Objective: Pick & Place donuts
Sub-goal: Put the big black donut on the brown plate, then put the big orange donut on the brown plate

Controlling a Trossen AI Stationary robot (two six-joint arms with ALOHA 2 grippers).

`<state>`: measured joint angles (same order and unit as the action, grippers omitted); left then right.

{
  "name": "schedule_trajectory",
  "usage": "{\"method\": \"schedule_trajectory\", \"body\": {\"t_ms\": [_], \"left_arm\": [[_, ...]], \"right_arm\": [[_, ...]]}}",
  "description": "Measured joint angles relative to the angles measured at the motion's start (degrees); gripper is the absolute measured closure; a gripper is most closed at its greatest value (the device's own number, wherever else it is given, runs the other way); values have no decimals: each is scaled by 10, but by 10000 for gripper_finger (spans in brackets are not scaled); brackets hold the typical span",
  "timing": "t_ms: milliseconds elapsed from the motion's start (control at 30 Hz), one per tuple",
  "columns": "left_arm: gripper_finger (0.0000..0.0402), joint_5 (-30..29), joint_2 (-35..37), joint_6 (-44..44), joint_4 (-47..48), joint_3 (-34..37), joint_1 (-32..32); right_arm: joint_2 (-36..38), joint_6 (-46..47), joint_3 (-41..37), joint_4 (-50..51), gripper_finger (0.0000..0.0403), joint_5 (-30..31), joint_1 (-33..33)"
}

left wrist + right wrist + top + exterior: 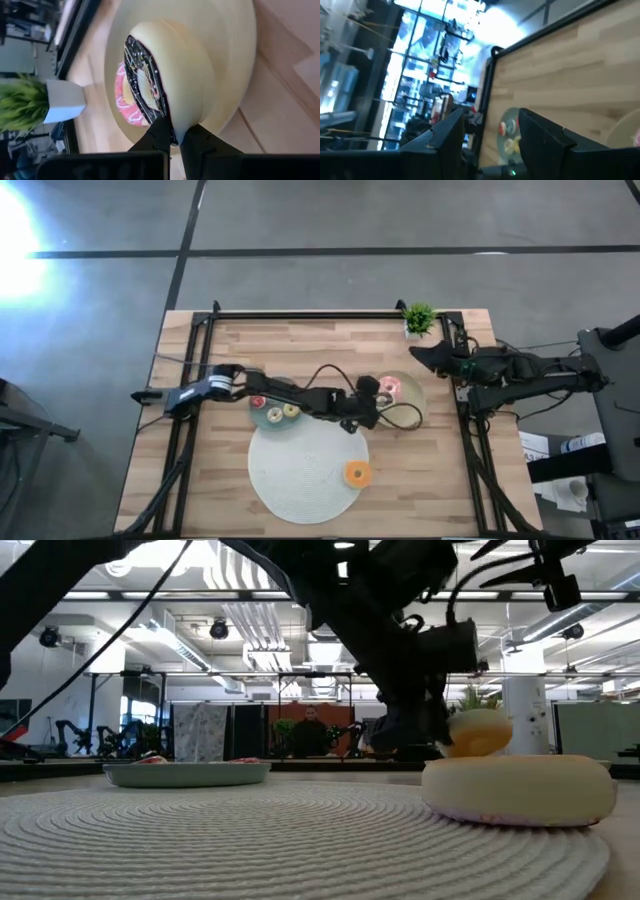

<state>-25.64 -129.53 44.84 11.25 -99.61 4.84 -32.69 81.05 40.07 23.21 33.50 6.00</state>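
Note:
My left gripper [174, 140] reaches across the table's middle and is shut on a dark-brown-frosted donut [170, 75], held over the beige plate [235, 60]. A pink-frosted donut [389, 387] lies flat on that plate. An orange donut [357, 472] lies flat on the white round mat [300, 470]. The teal plate [270, 418] carries tiny red and yellow donuts. My right gripper [420, 358] stands open above the far right of the table, touching nothing. My left gripper pinches the dark-frosted donut's rim [172, 131] between its two fingertips, one on the frosted face and one on the pale underside. The fingers slant down from the table's left. The donut [478, 732] is lifted clear, just above the beige plate.
A small potted plant [419, 319] stands at the far right corner, close to my right gripper. Black frame rails [300, 314] run along the table's far, left and right sides. A cable of the left arm loops over the beige plate's near part [405, 418].

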Motion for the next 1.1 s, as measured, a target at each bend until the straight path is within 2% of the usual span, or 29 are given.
{"method": "schedule_trajectory", "body": {"t_ms": [133, 233, 700, 900, 1100], "left_arm": [[399, 16, -13, 3, 55, -35, 0], [385, 20, -19, 4, 57, -40, -1], [237, 26, -18, -2, 54, -44, 0], [223, -18, -10, -17, 64, -44, 5], [223, -32, 5, -70, 158, -44, 5]], "right_arm": [[13, -14, 0, 1, 225, 12, 0], [14, -18, 0, 2, 223, 12, 0], [-13, -17, 0, 3, 224, 9, 0], [-16, -17, 0, 4, 224, -18, 0], [-16, -17, 0, 30, 223, -80, 0]]}}
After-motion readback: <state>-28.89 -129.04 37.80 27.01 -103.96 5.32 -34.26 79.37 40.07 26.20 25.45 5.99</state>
